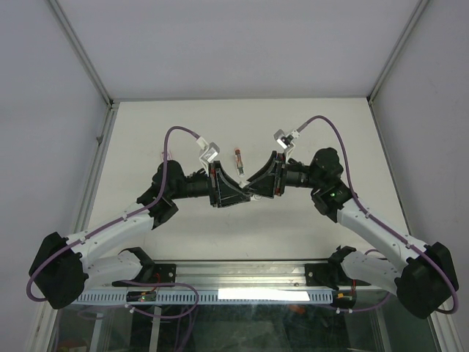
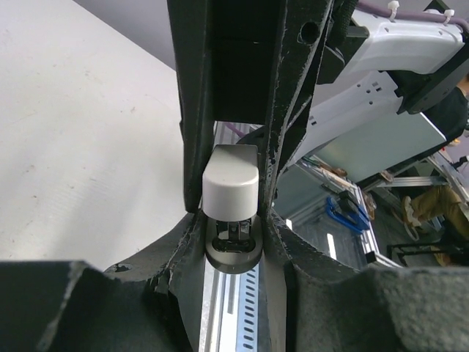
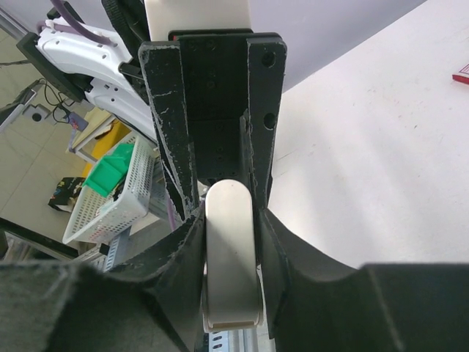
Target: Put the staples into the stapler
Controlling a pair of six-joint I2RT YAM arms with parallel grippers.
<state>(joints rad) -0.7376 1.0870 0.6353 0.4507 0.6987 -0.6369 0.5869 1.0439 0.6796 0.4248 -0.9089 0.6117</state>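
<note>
The stapler is held between both grippers above the middle of the table. In the left wrist view its pale grey end [image 2: 229, 183] and dark base sit between the fingers of my left gripper [image 2: 231, 220], which is shut on it. In the right wrist view its pale rounded top [image 3: 231, 249] is clamped by my right gripper [image 3: 231, 216]. In the top view the left gripper [image 1: 244, 192] and right gripper [image 1: 253, 186] meet tip to tip and hide the stapler. The staples box [image 1: 238, 157], small with a red mark, lies on the table just behind them.
A small pink oblong [image 1: 165, 155] lies at the left, behind the left arm. A red-edged item [image 3: 462, 73] shows at the right edge of the right wrist view. Grey walls and metal rails [image 1: 102, 139] border the table.
</note>
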